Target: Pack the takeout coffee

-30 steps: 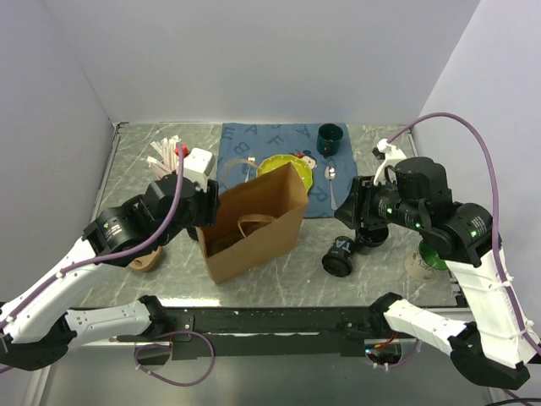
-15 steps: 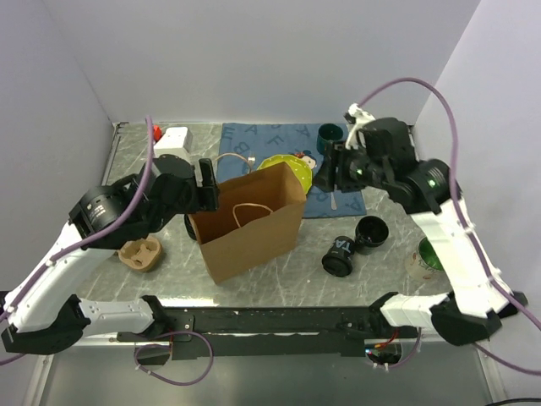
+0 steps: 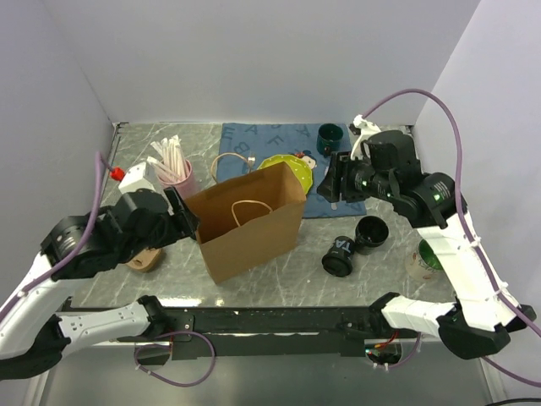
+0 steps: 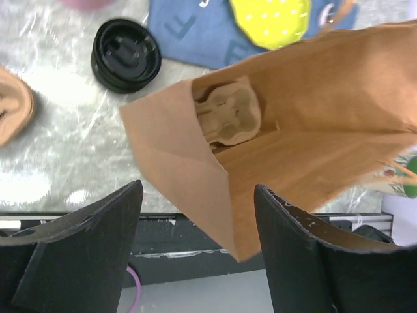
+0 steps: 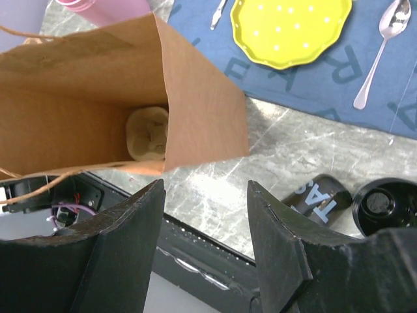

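An open black cup (image 3: 372,233) stands upright right of the open brown paper bag (image 3: 254,222); it also shows in the right wrist view (image 5: 384,205). A second black cup with white letters (image 3: 340,255) lies on its side beside it. A third black lidded cup (image 4: 126,54) stands left of the bag. My left gripper (image 3: 182,222) is open and empty above the bag's near left corner (image 4: 195,195). My right gripper (image 3: 332,182) is open and empty, high between the bag and the cups (image 5: 205,189).
A tan pulp piece (image 4: 225,117) lies inside the bag; another (image 3: 144,255) lies left of it. Behind are a blue placemat (image 3: 254,139), yellow plate (image 3: 283,165), dark green mug (image 3: 330,135) and pink cup of straws (image 3: 173,169). A green-lined cup (image 3: 429,255) stands far right.
My left arm has drawn back left and toward the near edge, uncovering the straws. My right gripper moved from the cups toward the back, then came slightly forward. Both stayed open.
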